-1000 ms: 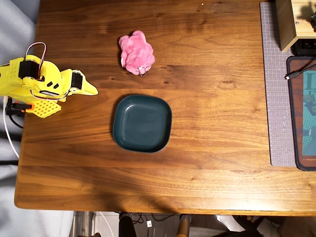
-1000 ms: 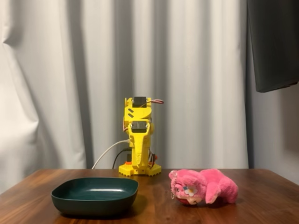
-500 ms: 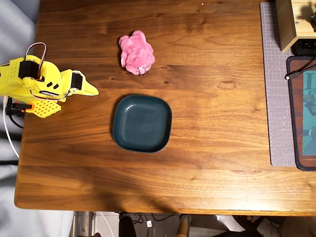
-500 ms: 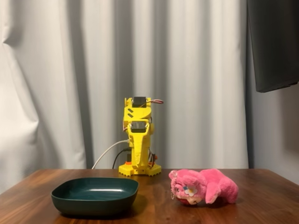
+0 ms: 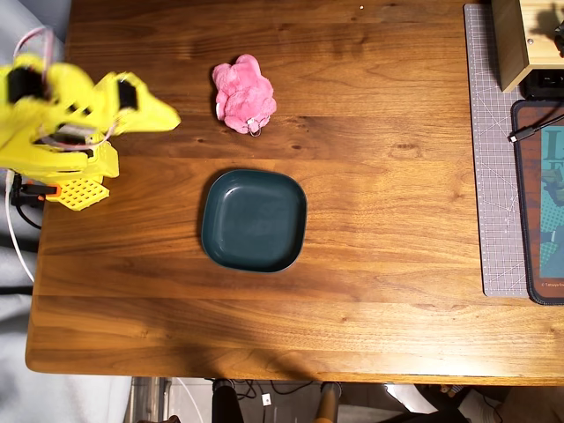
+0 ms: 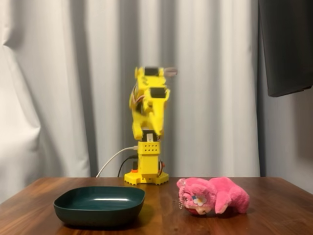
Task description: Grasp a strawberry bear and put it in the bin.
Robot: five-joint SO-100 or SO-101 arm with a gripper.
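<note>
Nearest you in the fixed view: the bin (image 6: 99, 204), empty on the tabletop (image 6: 274, 215). The strawberry bear (image 6: 213, 195) lies just right of the bin, apart from it, keyring toward you. Behind the bin the arm (image 6: 148, 105) stands raised. Overhead, the tool (image 5: 161, 113) is blurred; you cannot tell whether its jaws are apart. Risk: soft, lumpy plush; a shallow pinch may slip or snag the keyring (image 5: 255, 130).
</note>
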